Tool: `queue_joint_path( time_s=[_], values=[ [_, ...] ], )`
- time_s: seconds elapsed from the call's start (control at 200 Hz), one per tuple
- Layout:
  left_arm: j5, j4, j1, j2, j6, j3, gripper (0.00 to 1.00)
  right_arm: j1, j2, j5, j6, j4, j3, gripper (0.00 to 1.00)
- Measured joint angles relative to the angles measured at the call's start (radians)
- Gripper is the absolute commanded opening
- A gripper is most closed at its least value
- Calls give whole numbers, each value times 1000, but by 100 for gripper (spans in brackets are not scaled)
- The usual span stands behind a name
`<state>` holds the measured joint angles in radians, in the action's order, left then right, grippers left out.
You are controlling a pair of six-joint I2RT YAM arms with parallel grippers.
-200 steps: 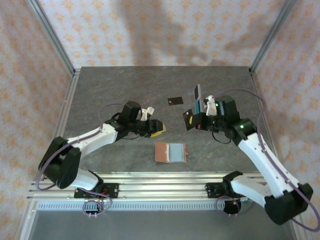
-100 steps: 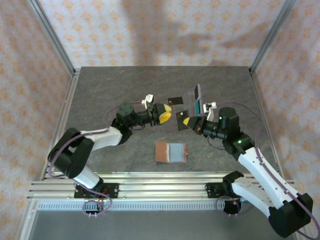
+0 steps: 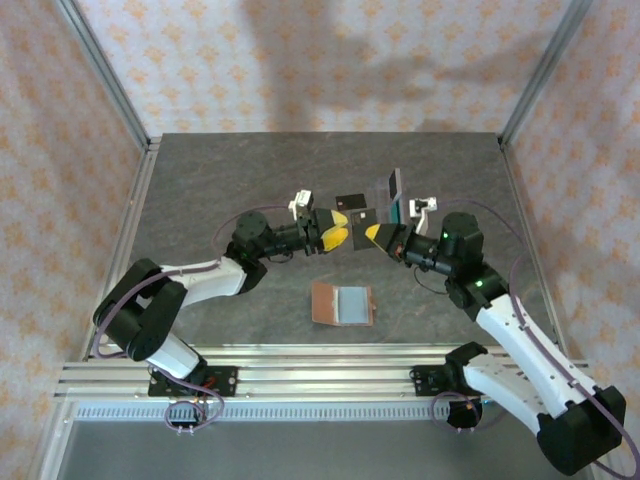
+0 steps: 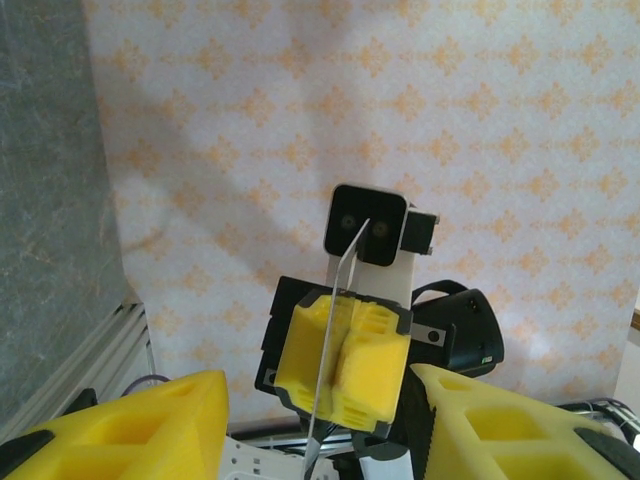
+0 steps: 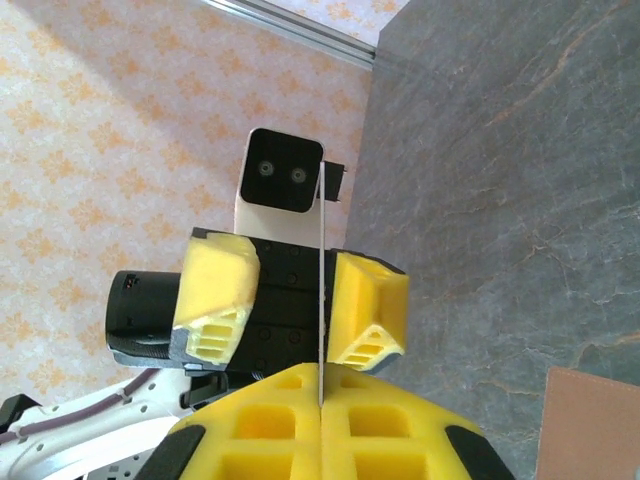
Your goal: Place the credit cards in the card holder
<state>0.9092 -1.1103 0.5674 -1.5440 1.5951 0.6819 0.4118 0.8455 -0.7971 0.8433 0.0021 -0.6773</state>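
A thin dark credit card (image 3: 362, 219) is held up off the table, pinched in my shut right gripper (image 3: 373, 235). It shows edge-on in the right wrist view (image 5: 321, 290) and in the left wrist view (image 4: 338, 330). My left gripper (image 3: 336, 231) faces the right one tip to tip and stands open, its yellow fingers (image 5: 215, 295) just short of the card's free end. A black credit card (image 3: 350, 202) lies flat behind them. A teal credit card (image 3: 396, 210) stands upright further right. The brown and grey card holder (image 3: 341, 303) lies flat nearer the front.
The dark stone tabletop (image 3: 220, 170) is walled by patterned fabric and metal posts. An aluminium rail (image 3: 320, 365) with both arm bases runs along the near edge. A corner of the card holder (image 5: 595, 425) shows under the right gripper.
My left gripper swung up and to the right to meet the right gripper and opened a bit wider. The right gripper carried the dark card left, to just short of the left jaws.
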Motion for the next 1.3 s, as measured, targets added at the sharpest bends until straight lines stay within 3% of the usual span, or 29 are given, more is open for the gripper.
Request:
queue_joint_path(
  time_s=[0.29, 0.536, 0.801, 0.941, 1.116, 1.177, 1.242, 1.302],
  values=[
    [0, 65, 9, 16, -27, 0, 35, 10, 57, -40, 44, 58, 0, 0],
    [0, 87, 9, 39, -50, 2, 34, 13, 81, -58, 67, 80, 3, 0],
    [1, 127, 18, 40, -76, 4, 13, 16, 95, -69, 89, 97, 7, 0],
    [0, 179, 17, 60, -106, 7, 0, 16, 111, -76, 98, 95, 9, 15],
    [4, 226, 18, 76, -139, 11, 0, 21, 111, -76, 59, 48, 5, 63],
    [5, 245, 18, 77, -148, 11, 0, 21, 109, -64, 29, 4, 0, 65],
    [7, 275, 18, 81, -167, 8, 0, 21, 107, -43, -26, -78, -19, 57],
    [7, 332, 18, 101, -200, -4, 0, 21, 107, -14, -73, -165, -44, 56]
  ],
)
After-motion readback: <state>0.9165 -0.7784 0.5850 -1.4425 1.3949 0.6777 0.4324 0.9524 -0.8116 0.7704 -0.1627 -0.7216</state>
